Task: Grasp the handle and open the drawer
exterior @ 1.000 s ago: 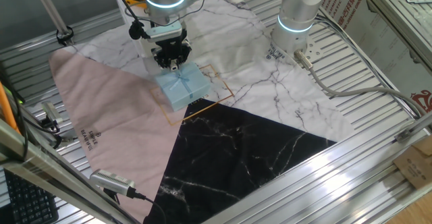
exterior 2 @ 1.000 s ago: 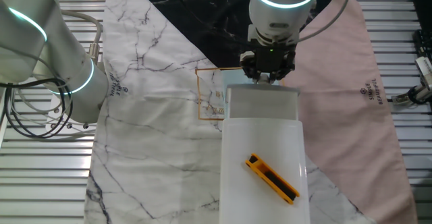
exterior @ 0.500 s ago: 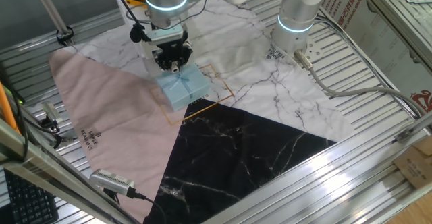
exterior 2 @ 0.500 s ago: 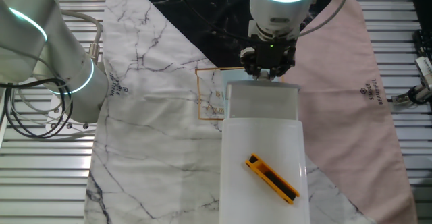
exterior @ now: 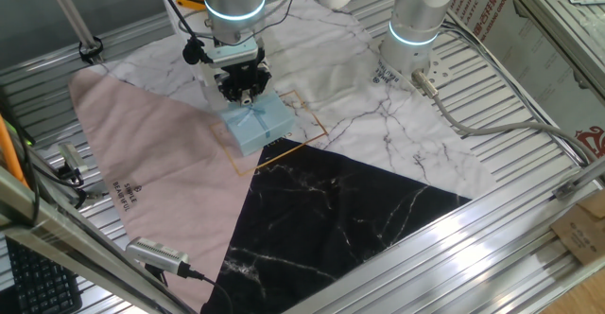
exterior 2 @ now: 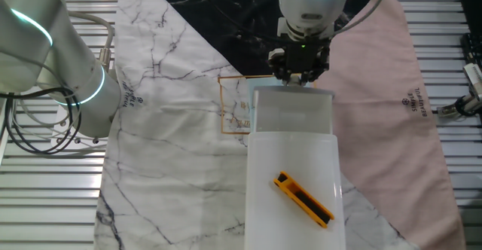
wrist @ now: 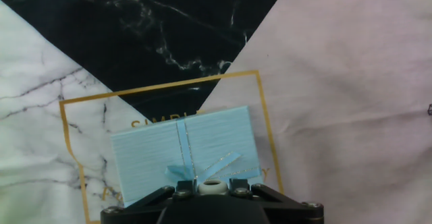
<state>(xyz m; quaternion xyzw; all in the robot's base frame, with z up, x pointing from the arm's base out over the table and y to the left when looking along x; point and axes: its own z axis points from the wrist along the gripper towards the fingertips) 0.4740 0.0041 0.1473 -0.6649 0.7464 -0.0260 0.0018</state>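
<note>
The drawer [exterior: 256, 122] is the pale tray partly pulled out of the white box. A small light-blue flat box with thin crossing ribbon lines lies on the cloth inside a gold-lined square. It also shows in the hand view [wrist: 169, 153]. The handle [wrist: 195, 173] is a white round knob on the drawer's front, just in front of the gripper body. My gripper [exterior: 244, 92] hangs over the light-blue box's far edge, close above it, fingers slightly apart. In the other fixed view my gripper [exterior 2: 300, 75] stands behind the white box, whose drawer is in view.
A tall white translucent box [exterior 2: 292, 167] with an orange and black tool [exterior 2: 303, 199] on it holds the drawer. A second robot arm [exterior: 414, 30] stands at the back right. Pink [exterior: 151, 163], black [exterior: 331, 219] and white marble cloths cover the table.
My gripper has drifted slightly away from the white box. The light-blue box has not moved.
</note>
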